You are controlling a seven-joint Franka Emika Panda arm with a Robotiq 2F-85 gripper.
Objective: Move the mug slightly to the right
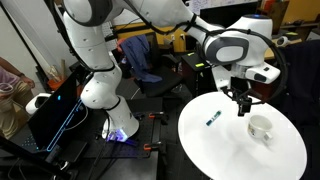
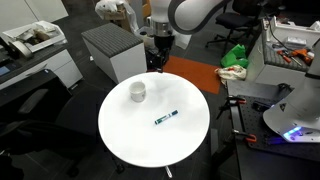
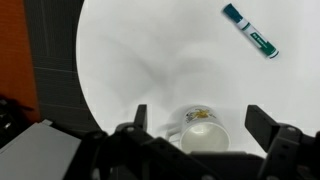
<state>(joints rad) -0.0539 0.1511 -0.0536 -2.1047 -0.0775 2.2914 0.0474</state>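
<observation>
A round white table [image 1: 215,150] [image 2: 140,135] carries two things, seen in both exterior views. A small cream mug [image 1: 260,128] [image 2: 137,91] stands upright on it, mouth up, partway between the middle and the rim. A blue-green marker [image 1: 213,118] [image 2: 166,118] lies flat nearer the middle, well apart from the mug. The wrist view shows the same white top [image 3: 150,60], with the mug [image 3: 205,135] at the lower edge and the marker [image 3: 250,31] lying aslant at the upper right.
</observation>
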